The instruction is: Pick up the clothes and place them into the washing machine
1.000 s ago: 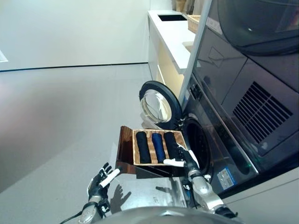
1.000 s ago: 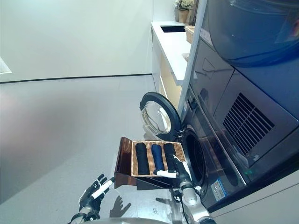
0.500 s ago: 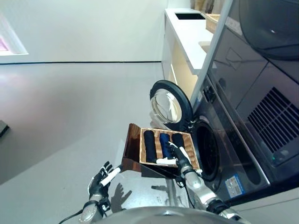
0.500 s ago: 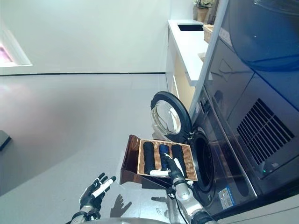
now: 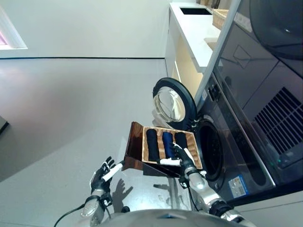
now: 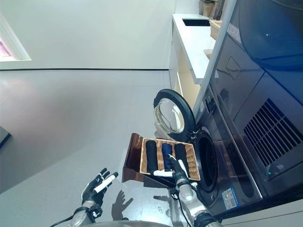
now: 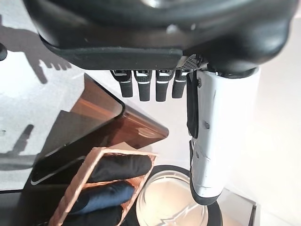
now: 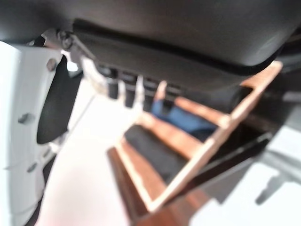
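Observation:
A shallow wicker basket (image 5: pixel 191 142) rests on a low dark brown box (image 5: pixel 135 151) beside the washing machine (image 5: pixel 236 142). Rolled dark clothes lie in it side by side: a black roll (image 5: pixel 152 144), a blue roll (image 5: pixel 167 142) and another black roll (image 5: pixel 181 139). My right hand (image 5: pixel 182 157) is open over the basket's near edge, fingers straight above the blue and right-hand rolls, white-covered thumb (image 5: pixel 168 161) out to the side. The basket also shows in the right wrist view (image 8: pixel 207 141). My left hand (image 5: pixel 102 176) hangs open and empty over the floor, left of the box.
The machine's round door (image 5: pixel 173 103) stands open behind the basket, and the dark drum opening (image 5: pixel 210 150) is just right of it. A white counter (image 5: pixel 196 33) runs along the far wall side. Open grey floor (image 5: pixel 71 109) lies to the left.
My right hand is still at the basket's near edge. The camera has shifted, so the whole scene moved. My left hand stays low and open.

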Robot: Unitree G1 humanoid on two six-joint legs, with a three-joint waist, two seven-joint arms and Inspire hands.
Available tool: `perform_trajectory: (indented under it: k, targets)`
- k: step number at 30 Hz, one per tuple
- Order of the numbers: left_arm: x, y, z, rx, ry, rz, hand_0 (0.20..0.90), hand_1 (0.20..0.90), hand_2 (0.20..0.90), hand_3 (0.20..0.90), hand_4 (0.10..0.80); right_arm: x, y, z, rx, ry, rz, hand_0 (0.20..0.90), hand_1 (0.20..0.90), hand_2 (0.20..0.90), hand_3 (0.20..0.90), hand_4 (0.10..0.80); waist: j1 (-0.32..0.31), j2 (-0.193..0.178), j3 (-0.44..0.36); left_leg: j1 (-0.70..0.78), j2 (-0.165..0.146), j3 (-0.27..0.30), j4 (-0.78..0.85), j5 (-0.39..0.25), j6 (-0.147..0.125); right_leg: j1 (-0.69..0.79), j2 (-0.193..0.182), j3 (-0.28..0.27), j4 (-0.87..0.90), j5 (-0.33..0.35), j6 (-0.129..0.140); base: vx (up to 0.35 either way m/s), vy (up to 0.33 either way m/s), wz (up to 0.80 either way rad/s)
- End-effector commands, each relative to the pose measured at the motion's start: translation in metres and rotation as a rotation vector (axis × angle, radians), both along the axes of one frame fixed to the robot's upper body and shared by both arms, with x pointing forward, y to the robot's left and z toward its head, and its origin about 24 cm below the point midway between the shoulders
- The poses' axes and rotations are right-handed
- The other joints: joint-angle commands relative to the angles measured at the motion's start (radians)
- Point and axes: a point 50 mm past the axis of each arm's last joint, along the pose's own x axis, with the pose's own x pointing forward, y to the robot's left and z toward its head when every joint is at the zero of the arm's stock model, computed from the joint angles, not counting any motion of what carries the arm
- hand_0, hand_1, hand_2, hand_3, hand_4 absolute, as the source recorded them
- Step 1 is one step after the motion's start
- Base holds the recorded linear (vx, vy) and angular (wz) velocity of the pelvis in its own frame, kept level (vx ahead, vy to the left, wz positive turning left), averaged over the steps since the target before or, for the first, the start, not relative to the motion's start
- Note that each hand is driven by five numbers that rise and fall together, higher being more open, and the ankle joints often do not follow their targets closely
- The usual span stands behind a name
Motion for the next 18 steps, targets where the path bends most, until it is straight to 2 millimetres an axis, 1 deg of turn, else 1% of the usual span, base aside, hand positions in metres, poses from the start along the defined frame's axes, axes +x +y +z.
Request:
perform_trajectory:
  k: [1,4,5,6,7,9,10,11,13,14,15,17,18]
  targets:
    - [0.046,0.003,0.034,0.064,-0.239,-0.058,0.900,0.900,0.900,0.900,0.800,0.050,0.019,0.035,0.047,-0.190,0.043,0.900,0.900,0.900,0.900,0.800,0.040,-0.036,-0.024,0.059,-0.050,0.005,0.024,-0.105,0.012,-0.084,-0.083,0.068,0.071,0.087,0.038,0.028,0.015,-0.07]
    - [0.045,0.001,0.033,0.061,-0.235,-0.065,0.900,0.900,0.900,0.900,0.800,0.049,0.017,0.036,0.047,-0.192,0.034,0.900,0.900,0.900,0.900,0.800,0.040,-0.041,-0.023,0.054,-0.053,0.007,0.033,-0.114,0.016,-0.096,-0.090,0.075,0.087,0.090,0.042,0.001,0.036,-0.04]
    - [0.048,-0.001,0.034,0.061,-0.240,-0.078,0.900,0.900,0.900,0.900,0.800,0.049,0.011,0.034,0.058,-0.185,-0.004,0.900,0.900,0.900,0.900,0.800,0.037,-0.048,-0.010,0.043,-0.070,0.001,0.069,-0.135,0.031,-0.120,-0.110,0.091,0.149,0.103,0.043,-0.016,0.105,-0.02]
    - [0.049,-0.001,0.036,0.060,-0.247,-0.081,0.900,0.900,0.900,0.900,0.800,0.049,0.010,0.035,0.061,-0.188,-0.012,0.900,0.900,0.900,0.900,0.800,0.037,-0.050,-0.004,0.038,-0.080,-0.002,0.087,-0.147,0.038,-0.130,-0.119,0.098,0.177,0.114,0.042,-0.017,0.095,0.00]
    - [0.050,-0.001,0.036,0.060,-0.247,-0.081,0.900,0.900,0.900,0.900,0.800,0.049,0.010,0.035,0.061,-0.188,-0.012,0.900,0.900,0.900,0.900,0.800,0.037,-0.050,-0.004,0.037,-0.081,-0.001,0.089,-0.148,0.039,-0.131,-0.120,0.099,0.179,0.113,0.042,-0.008,0.071,0.04]
    - [0.053,0.000,0.039,0.062,-0.266,-0.089,0.900,0.900,0.900,0.900,0.800,0.048,0.005,0.035,0.065,-0.188,-0.031,0.900,0.900,0.900,0.900,0.800,0.034,-0.050,0.012,0.027,-0.103,-0.009,0.137,-0.170,0.055,-0.162,-0.140,0.113,0.266,0.156,0.032,-0.011,0.113,0.09]
    - [0.055,0.001,0.041,0.063,-0.273,-0.090,0.900,0.900,0.900,0.900,0.800,0.048,0.002,0.035,0.068,-0.189,-0.043,0.900,0.900,0.900,0.900,0.800,0.030,-0.049,0.022,0.024,-0.114,-0.014,0.157,-0.180,0.064,-0.187,-0.148,0.128,0.318,0.193,0.023,-0.005,0.156,0.14]
    - [0.056,0.001,0.042,0.066,-0.278,-0.093,0.900,0.900,0.900,0.900,0.800,0.048,0.000,0.034,0.069,-0.187,-0.056,0.900,0.900,0.900,0.900,0.800,0.024,-0.046,0.030,0.024,-0.123,-0.022,0.170,-0.186,0.072,-0.204,-0.152,0.144,0.367,0.230,0.014,0.006,0.161,0.20]
    - [0.059,0.005,0.045,0.083,-0.288,-0.103,0.900,0.900,0.900,0.900,0.800,0.048,-0.004,0.034,0.072,-0.188,-0.077,0.900,0.900,0.900,0.900,0.800,0.014,-0.037,0.046,0.027,-0.132,-0.036,0.199,-0.197,0.088,-0.247,-0.147,0.169,0.455,0.281,-0.003,0.013,0.143,0.34]
    - [0.060,0.005,0.045,0.083,-0.288,-0.103,0.900,0.900,0.900,0.900,0.800,0.048,-0.004,0.034,0.072,-0.188,-0.077,0.900,0.900,0.900,0.900,0.800,0.015,-0.038,0.047,0.025,-0.133,-0.035,0.201,-0.199,0.088,-0.249,-0.147,0.171,0.457,0.280,-0.002,0.000,0.133,0.44]
    - [0.061,0.010,0.047,0.100,-0.291,-0.106,0.900,0.900,0.900,0.900,0.800,0.051,-0.005,0.036,0.082,-0.193,-0.091,0.900,0.900,0.900,0.900,0.800,0.011,-0.023,0.062,0.028,-0.127,-0.045,0.216,-0.202,0.094,-0.287,-0.131,0.169,0.517,0.273,-0.012,0.028,0.088,0.50]
    - [0.060,0.013,0.046,0.112,-0.287,-0.098,0.900,0.900,0.900,0.900,0.800,0.051,-0.004,0.036,0.096,-0.192,-0.097,0.900,0.900,0.900,0.900,0.800,0.008,-0.019,0.064,0.043,-0.122,-0.048,0.212,-0.212,0.091,-0.300,-0.134,0.128,0.491,0.248,-0.010,0.122,0.047,0.45]
    - [0.060,0.016,0.045,0.120,-0.279,-0.093,0.900,0.900,0.900,0.900,0.800,0.052,-0.004,0.036,0.098,-0.193,-0.095,0.900,0.900,0.900,0.900,0.800,0.005,-0.024,0.059,0.057,-0.120,-0.049,0.199,-0.217,0.086,-0.312,-0.138,0.107,0.444,0.229,-0.008,0.137,-0.012,0.13]
